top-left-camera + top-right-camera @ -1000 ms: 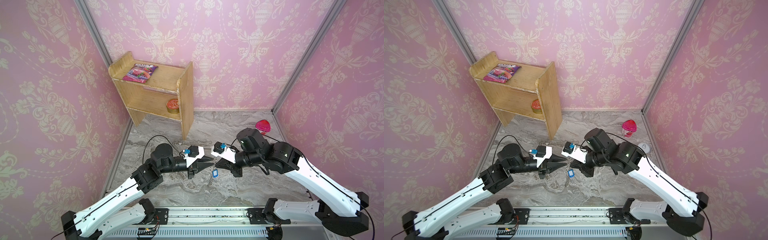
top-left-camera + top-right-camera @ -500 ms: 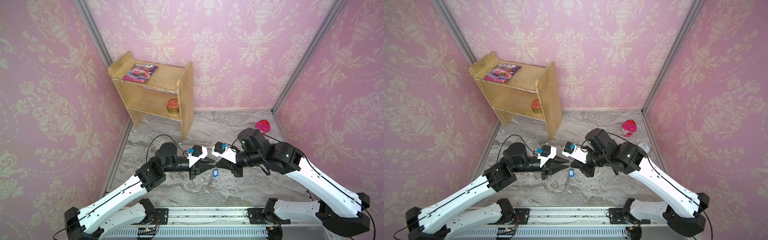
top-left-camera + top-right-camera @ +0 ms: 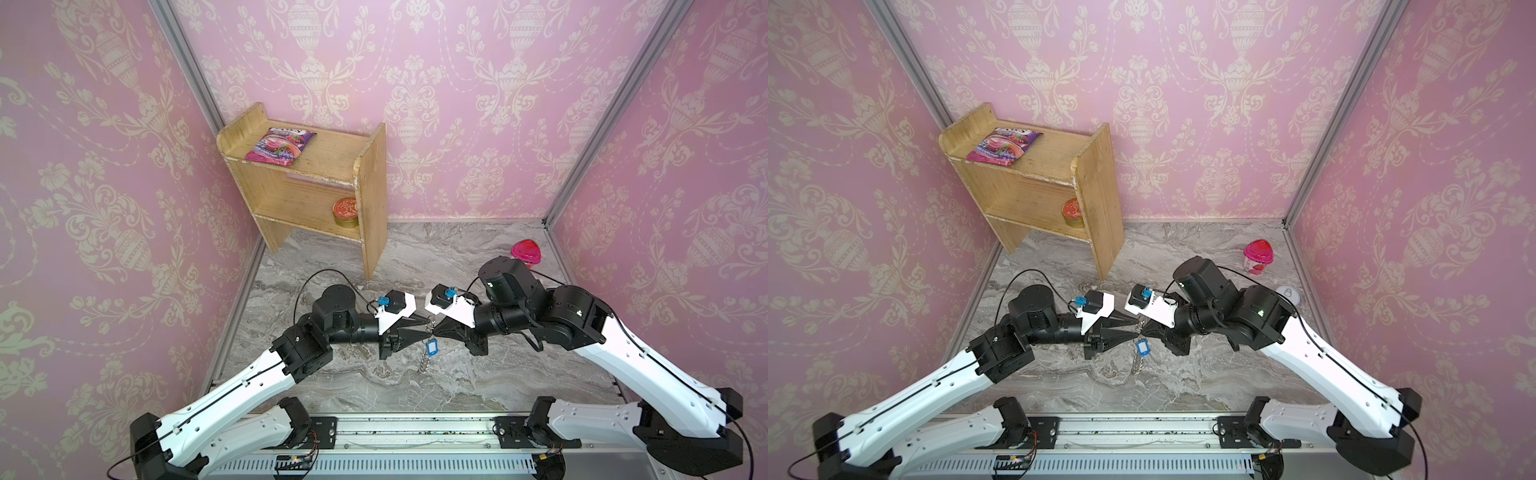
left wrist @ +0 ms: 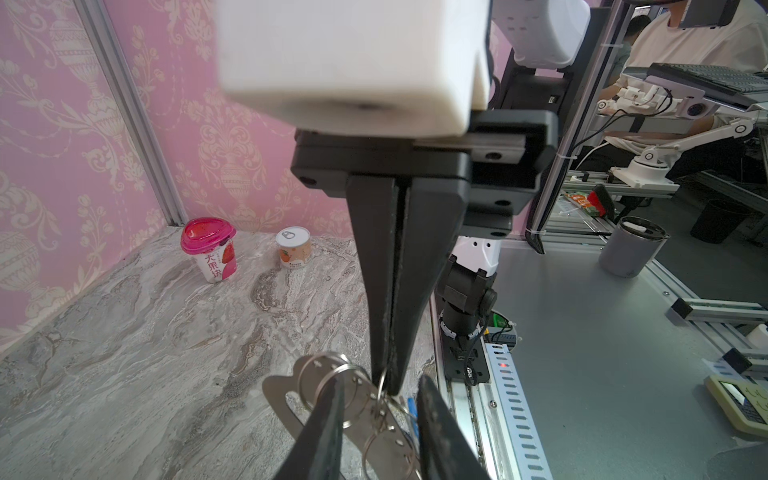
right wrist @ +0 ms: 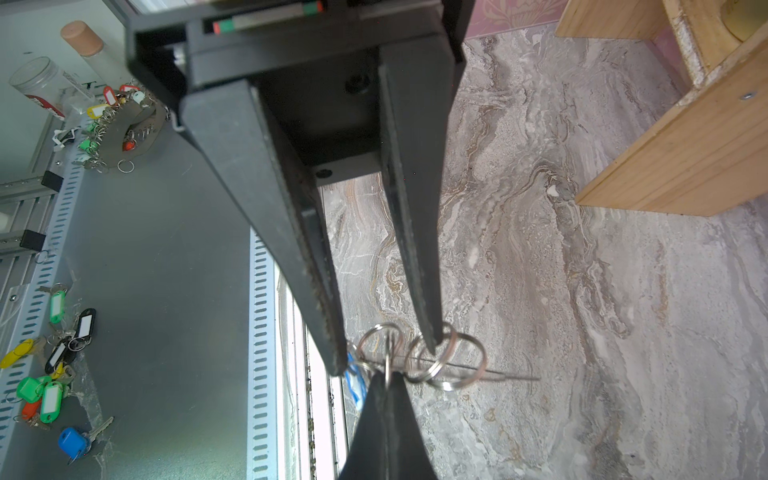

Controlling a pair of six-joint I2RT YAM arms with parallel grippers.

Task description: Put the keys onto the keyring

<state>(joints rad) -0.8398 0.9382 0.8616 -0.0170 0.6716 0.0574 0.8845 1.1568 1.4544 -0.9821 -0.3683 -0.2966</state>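
Left wrist view: the right gripper (image 4: 386, 384), jaws clenched, grips the silvery keys with a blue plastic tag (image 4: 411, 415) above the marble worktop (image 4: 145, 332). The left gripper (image 5: 384, 359) has its jaws parted astride the flat grey metal keyring (image 4: 286, 395).

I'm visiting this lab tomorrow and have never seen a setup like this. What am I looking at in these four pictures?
It is a robot: two white-and-black arms fixed to a rail at the table's edge, each ending in a two-fingered gripper. Two pictures look down on the whole scene from above; the other two come from cameras on the wrists and show the fingers close up. The arms meet in mid-air over the marble top. The right gripper is shut on a thin metal ring; the keyring, a flat plate edged with rings, and the keys with a blue tag hang there. The left gripper is open around those rings. On the table stand a wooden shelf, a pink cup and a small can.
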